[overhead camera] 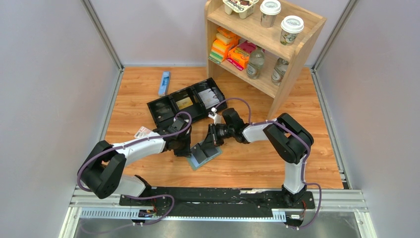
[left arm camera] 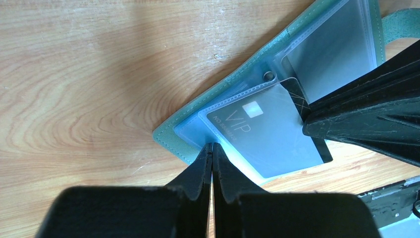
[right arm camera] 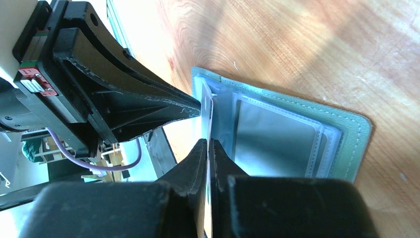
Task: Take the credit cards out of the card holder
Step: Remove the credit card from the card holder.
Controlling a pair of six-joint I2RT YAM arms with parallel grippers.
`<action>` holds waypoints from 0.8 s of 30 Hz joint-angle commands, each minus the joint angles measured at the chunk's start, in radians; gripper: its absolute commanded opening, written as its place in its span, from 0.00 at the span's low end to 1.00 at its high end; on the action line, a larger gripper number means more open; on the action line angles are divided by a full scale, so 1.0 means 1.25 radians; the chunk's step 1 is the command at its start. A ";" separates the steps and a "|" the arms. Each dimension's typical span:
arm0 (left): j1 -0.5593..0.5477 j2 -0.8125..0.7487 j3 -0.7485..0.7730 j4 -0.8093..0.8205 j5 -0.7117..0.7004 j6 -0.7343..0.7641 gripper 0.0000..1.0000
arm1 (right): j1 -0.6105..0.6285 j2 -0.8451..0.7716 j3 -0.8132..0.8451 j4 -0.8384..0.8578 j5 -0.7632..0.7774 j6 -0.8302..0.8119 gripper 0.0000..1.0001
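Card holder point(overhead camera: 205, 157) lies opened flat on the desk point(overhead camera: 257, 163), about midway between the left and right edges and nearer the near edge than the far one. Grey-green cover faces down, clear pale-blue sleeves face up.

Left end effector point(overhead camera: 190, 151): at the holder's left side. In the left wrist view its fingers point(left arm camera: 203, 163) are pressed together, tips meeting at the holder's green border point(left arm camera: 171, 135) where the sleeve begins. Cannot tell whether any sleeve material is caught between them.

Right end effector point(overhead camera: 211, 141): comes in from the right and stands over the holder's far end. Its fingers are closed on a card point(left arm camera: 257, 134). The right wrist view shows the card edge-on point(right arm camera: 207, 116), a thin pale strip running up from between the two fingertips.

The card is grey, marked "VIP", with a small light square above the lettering and a dark patterned band along one end. The right end effector point(left arm camera: 304, 124) grips it at the dark-band end. Much of the card still lies under the clear sleeve. A second sleeve beside it shows a pale panel point(right arm camera: 277, 139).

The two end effectors are close together over the holder; the left tip point(right arm camera: 196, 105) sits just beside the card's upper edge.

Elsewhere: black tray point(overhead camera: 163, 113) toward the far left, blue packet point(overhead camera: 164, 83) by the far edge, wooden shelf point(overhead camera: 292, 67) at the far right corner.
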 commanded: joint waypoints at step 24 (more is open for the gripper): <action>-0.004 -0.141 -0.069 0.158 0.007 0.024 0.30 | 0.013 -0.018 0.019 -0.001 0.004 -0.018 0.00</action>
